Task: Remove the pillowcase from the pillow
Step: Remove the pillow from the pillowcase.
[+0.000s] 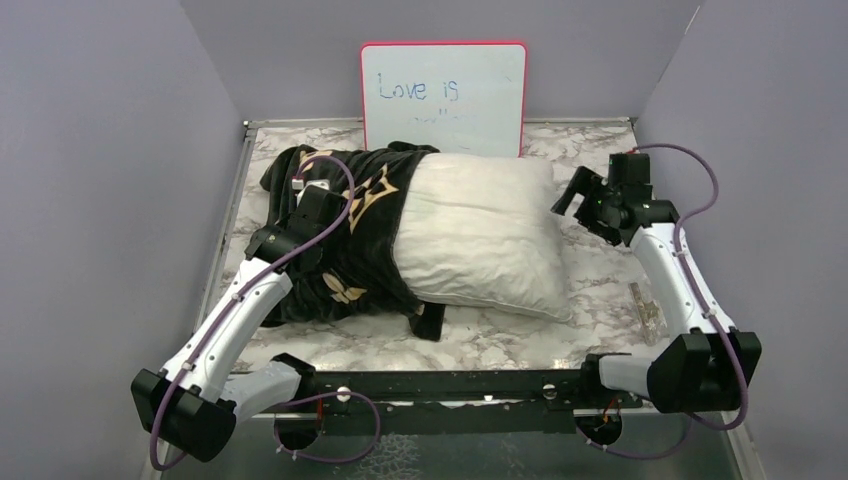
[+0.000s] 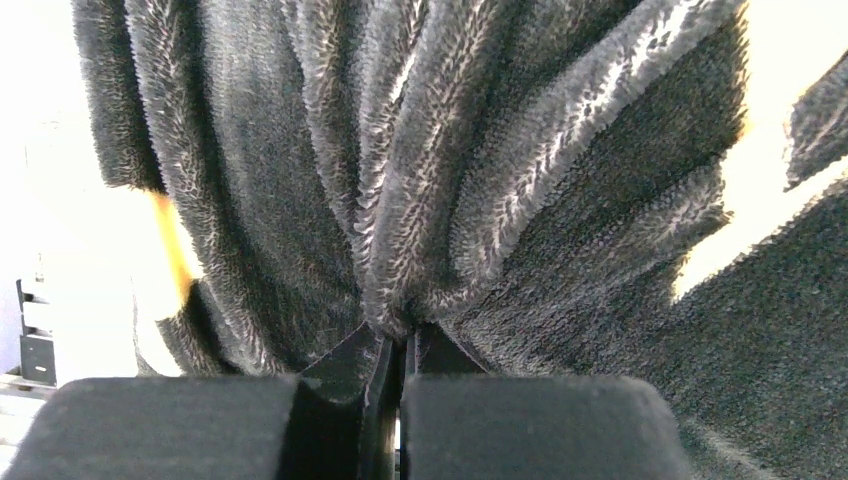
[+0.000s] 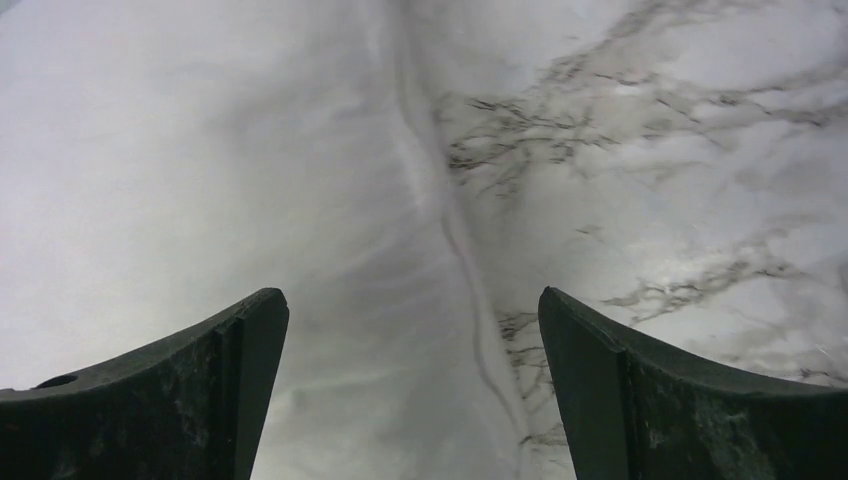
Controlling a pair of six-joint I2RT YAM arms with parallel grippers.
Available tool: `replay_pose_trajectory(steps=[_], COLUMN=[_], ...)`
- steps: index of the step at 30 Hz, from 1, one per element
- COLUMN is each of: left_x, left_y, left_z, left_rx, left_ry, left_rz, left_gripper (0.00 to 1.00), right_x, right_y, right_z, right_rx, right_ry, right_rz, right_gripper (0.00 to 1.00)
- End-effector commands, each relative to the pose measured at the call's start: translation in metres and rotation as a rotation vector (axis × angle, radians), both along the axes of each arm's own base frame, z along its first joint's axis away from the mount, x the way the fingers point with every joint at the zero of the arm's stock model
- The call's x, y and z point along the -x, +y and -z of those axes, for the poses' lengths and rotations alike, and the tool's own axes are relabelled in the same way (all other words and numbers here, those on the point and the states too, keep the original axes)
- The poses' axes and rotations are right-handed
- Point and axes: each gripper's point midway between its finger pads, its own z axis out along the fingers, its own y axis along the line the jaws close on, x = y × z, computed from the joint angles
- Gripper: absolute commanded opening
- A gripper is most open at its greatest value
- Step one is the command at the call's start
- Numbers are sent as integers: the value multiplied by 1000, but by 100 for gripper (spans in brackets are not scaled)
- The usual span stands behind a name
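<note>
The black pillowcase (image 1: 340, 240) with tan motifs covers the left part of the white pillow (image 1: 480, 235), which sticks out to the right on the marble table. My left gripper (image 1: 318, 200) is shut on a bunched fold of the pillowcase; in the left wrist view the black pile fabric (image 2: 450, 180) fans out from the closed gripper (image 2: 405, 340). My right gripper (image 1: 572, 195) is open just above the pillow's right edge; in the right wrist view the gripper (image 3: 412, 330) straddles the pillow's seam (image 3: 440, 200), with white pillow fabric (image 3: 200, 180) to the left.
A pink-framed whiteboard (image 1: 443, 97) with blue writing leans on the back wall behind the pillow. Marble tabletop (image 1: 600, 290) shows to the right and front of the pillow. Grey walls close in on both sides. A black rail (image 1: 450, 385) runs along the near edge.
</note>
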Motion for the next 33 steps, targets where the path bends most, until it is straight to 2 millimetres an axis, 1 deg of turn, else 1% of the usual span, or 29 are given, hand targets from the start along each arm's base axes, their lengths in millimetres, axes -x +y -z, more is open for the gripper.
replay_pose_trajectory(steps=[1, 3, 4, 5, 6, 7, 8, 9, 10, 11, 12, 13, 14, 15, 17, 18, 19, 20, 21, 23, 24, 25, 27, 28, 29, 30, 31, 32, 33], left_x=[-2, -2, -2, -2, -2, -2, -2, -2, -2, -2, -2, -3, -5, -7, -10, -12, -14, -18, -21, -28, -33, -37, -45, -47, -48, -47, -46, -44, -42], left_y=[-7, -9, -10, -12, -14, -16, -19, -22, -24, -25, -24, -23, -21, -18, -6, 1, 9, 18, 25, 35, 34, 28, 5, -10, -22, -33, -41, -46, -50], left_z=[5, 4, 3, 4, 5, 6, 7, 8, 9, 9, 8, 7, 5, 3, -2, -5, -8, -12, -17, -24, -27, -28, -27, -25, -23, -20, -20, -22, -25], left_rx=[27, 41, 48, 58, 66, 77, 89, 100, 109, 115, 114, 110, 99, 82, 20, -17, -57, -97, -126, -150, -139, -114, -25, 32, 83, 131, 172, 205, 234], left_ry=[4, -4, -8, -8, -8, -6, -3, -1, 0, -2, -4, -11, -19, -29, -39, -45, -47, -52, -57, -70, -81, -88, -94, -87, -79, -68, -62, -62, -72], left_rz=[43, 45, 48, 52, 57, 63, 72, 80, 85, 85, 83, 78, 73, 66, 39, 19, 1, -22, -43, -77, -75, -55, 31, 88, 131, 164, 181, 187, 189], left_gripper=[0, 0, 0, 0, 0, 0, 0, 0, 0, 0, 0, 0, 0, 0, 0, 0, 0, 0, 0, 0, 0, 0, 1, 9, 20, 33, 49, 61, 67], right_x=[20, 28, 32, 37, 41, 46, 47, 44, 37, 27, 15, 3, -6, -13, -20, -19, -16, -15, -16, -17, -14, -11, -9, -9, -10, -11, -12, -12, -12], right_y=[4, 31, 49, 68, 87, 100, 106, 108, 106, 97, 81, 60, 37, 14, -31, -55, -75, -87, -87, -73, -64, -58, -57, -56, -53, -48, -43, -39, -36], right_z=[40, 56, 59, 61, 56, 52, 49, 45, 42, 42, 40, 37, 32, 24, 8, 5, 6, 5, 3, 2, 4, 8, 12, 11, 9, 7, 7, 7, 9], right_rx=[-108, -244, -341, -449, -573, -673, -736, -755, -729, -654, -565, -477, -414, -393, -438, -467, -475, -465, -470, -528, -569, -589, -558, -535, -523, -517, -511, -504, -497], right_ry=[148, 207, 218, 215, 200, 197, 197, 186, 175, 163, 144, 117, 94, 59, -11, -23, -11, -10, -20, -44, -40, -29, -15, -10, -13, -15, -12, -5, 7], right_rz=[-63, -157, -222, -297, -382, -437, -461, -475, -462, -414, -342, -256, -161, -84, 40, 112, 184, 225, 220, 126, 85, 60, 33, 26, 12, -6, -25, -41, -50], right_gripper=[100, 100, 100, 100, 99, 95, 88, 77, 63, 51, 41, 16, 3, 1, 0, 0, 0, 1, 1, 1, 1, 1, 5, 9, 14, 21, 27, 28, 29])
